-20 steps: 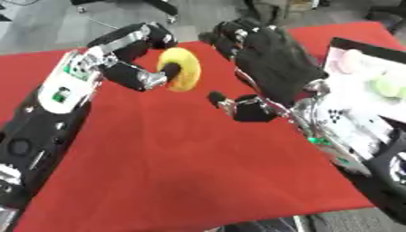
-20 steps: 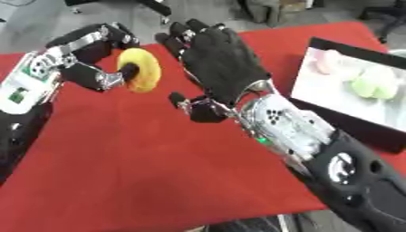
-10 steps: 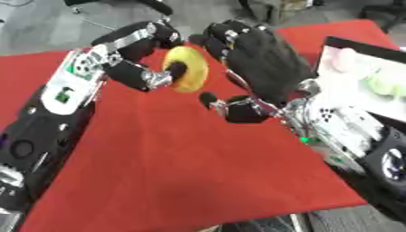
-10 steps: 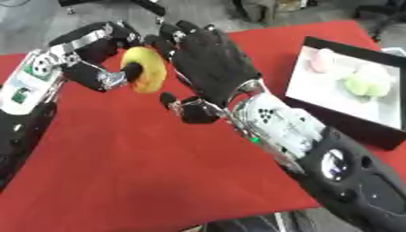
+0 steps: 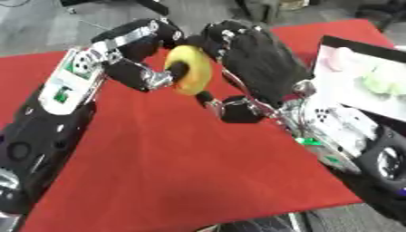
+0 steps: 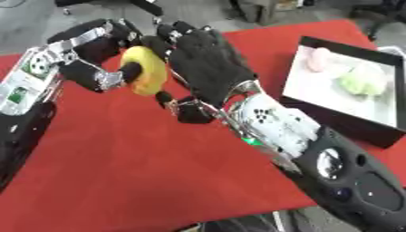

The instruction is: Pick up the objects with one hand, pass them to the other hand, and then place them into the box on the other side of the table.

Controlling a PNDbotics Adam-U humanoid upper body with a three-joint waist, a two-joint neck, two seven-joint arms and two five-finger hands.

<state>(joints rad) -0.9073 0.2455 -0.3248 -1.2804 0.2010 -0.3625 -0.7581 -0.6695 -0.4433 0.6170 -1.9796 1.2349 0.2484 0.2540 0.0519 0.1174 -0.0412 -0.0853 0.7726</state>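
Mid-air handoff over the red counter [image 5: 174, 172], round yellow fruit meeting the right hand.

Nearest to us the right forearm comes in from the lower right. Further up we've got the right hand [image 6: 202, 74] partly open, fingers bent, back toward us, its thumb sticking out to the left below the yellow fruit [image 5: 190, 74]. The fruit is held off the counter, pressed up against that hand's finger side. The left hand [image 5: 142, 61] has its fingers curled round the fruit, the thumb pressing on its near face. Off to the right sits the box [image 6: 373, 131], black rim, white inside, with a pink thing [image 6: 319, 59] and a green thing [image 6: 361, 78] in it.
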